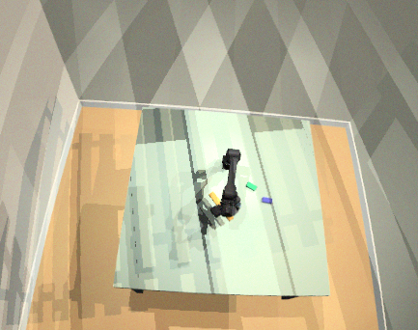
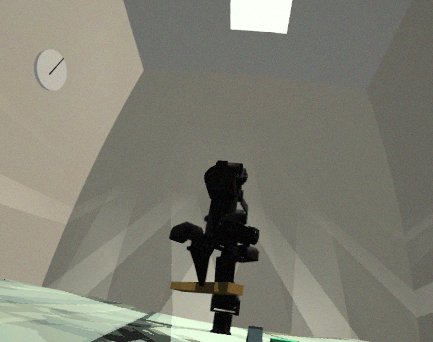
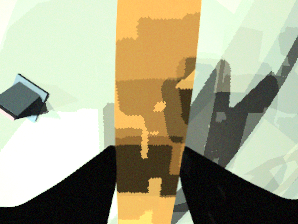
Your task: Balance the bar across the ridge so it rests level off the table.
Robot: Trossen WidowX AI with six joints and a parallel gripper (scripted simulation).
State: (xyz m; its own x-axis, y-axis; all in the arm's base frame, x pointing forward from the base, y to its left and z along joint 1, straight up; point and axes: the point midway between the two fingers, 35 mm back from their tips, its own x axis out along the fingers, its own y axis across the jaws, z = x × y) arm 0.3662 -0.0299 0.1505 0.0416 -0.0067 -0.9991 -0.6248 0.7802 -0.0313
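Orange bar, black fingers, pale mint tabletop

The bar point(image 1: 214, 198) point(image 2: 188, 287) point(image 3: 150, 60) is plain orange, mottled with brown shadow patches in the wrist view. The fingers point(image 2: 201, 267) on either side of it are solid black, as is the arm point(image 1: 232, 180) point(image 2: 223, 200) above it. Beneath the bar, the tabletop point(image 1: 162, 251) point(image 2: 18, 300) point(image 3: 60, 40) is pale mint, crossed by dark grey streaks and overlapping translucent bands. In the top view, to the right of the bar, one block point(image 1: 251, 186) is green and another point(image 1: 266, 200) is violet-blue. Around the tabletop, the floor point(image 1: 99, 193) is tan-orange with brownish shadow shapes. Beyond it, the wall point(image 1: 201, 53) carries light and dark grey diamonds.
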